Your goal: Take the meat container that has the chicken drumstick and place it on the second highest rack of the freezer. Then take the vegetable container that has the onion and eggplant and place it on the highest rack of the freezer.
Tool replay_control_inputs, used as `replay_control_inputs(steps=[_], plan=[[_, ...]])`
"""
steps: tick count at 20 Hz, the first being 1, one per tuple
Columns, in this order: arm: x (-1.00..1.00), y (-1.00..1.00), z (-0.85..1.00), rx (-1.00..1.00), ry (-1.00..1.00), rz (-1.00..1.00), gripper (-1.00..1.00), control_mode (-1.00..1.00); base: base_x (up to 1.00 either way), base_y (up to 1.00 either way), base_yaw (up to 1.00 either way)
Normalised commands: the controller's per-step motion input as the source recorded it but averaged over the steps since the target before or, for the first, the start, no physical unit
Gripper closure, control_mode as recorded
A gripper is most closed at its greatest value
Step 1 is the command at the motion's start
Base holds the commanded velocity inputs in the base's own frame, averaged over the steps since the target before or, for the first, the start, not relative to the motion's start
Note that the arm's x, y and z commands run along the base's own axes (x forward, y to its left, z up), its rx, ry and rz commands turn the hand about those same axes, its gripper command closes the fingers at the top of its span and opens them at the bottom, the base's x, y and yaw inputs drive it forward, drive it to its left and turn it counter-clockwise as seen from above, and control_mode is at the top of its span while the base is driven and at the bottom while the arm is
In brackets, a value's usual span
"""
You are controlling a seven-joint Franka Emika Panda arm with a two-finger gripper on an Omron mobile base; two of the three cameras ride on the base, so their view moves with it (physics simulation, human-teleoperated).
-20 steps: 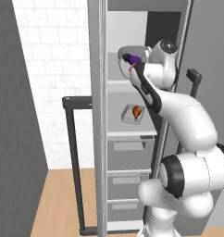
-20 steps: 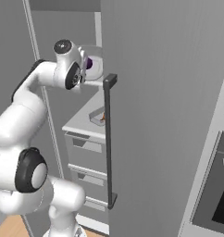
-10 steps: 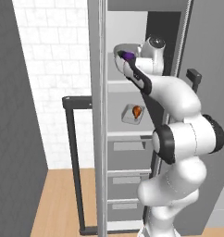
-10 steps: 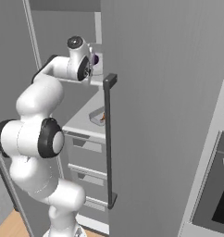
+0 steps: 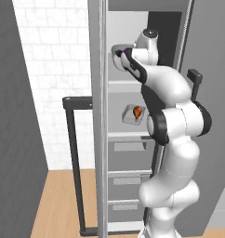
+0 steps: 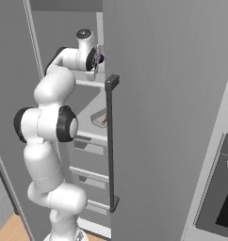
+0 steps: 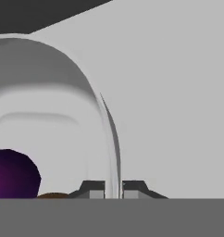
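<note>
The vegetable container [image 7: 49, 115] is a pale tub, and its rim stands between my fingertips in the hand view. My gripper [image 7: 113, 190] is shut on that rim. Inside the tub lie the purple eggplant [image 7: 12, 173] and a brown sliver of onion [image 7: 53, 196]. From the left base, the gripper [image 5: 122, 56] holds the vegetable container [image 5: 117, 61] just over the highest rack [image 5: 126, 83]; I cannot tell whether it rests there. One rack lower sits the meat container [image 5: 132, 116] with the chicken drumstick [image 5: 137, 111]. From the right base, the gripper [image 6: 98, 59] reaches behind the door edge, above the meat container [image 6: 100, 118].
The open freezer door [image 6: 172, 117] with its dark vertical handle [image 6: 110, 141] stands close on the arm's right. A grey upright [image 5: 98, 116] borders the opening on the left. Drawers [image 5: 128, 176] fill the lower freezer. A dark handle bar [image 5: 72, 158] hangs by the brick wall.
The arm has straightened and reached deeper into the freezer, carrying the vegetable container further in at top-rack height. The meat container has not moved.
</note>
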Motion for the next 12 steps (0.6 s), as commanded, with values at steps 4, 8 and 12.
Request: replay_control_inputs(steps=[4,8,12], plan=[[0.04,0.03,-0.21,0.00,-0.08,0.00,1.00,-1.00,0.00,0.00,0.00],[0.00,0.00,0.00,0.00,0.00,0.00,1.00,-1.00,0.00,0.00,0.00],[0.00,0.00,0.00,0.00,0.00,0.00,-1.00,-1.00,0.00,0.00,0.00]])
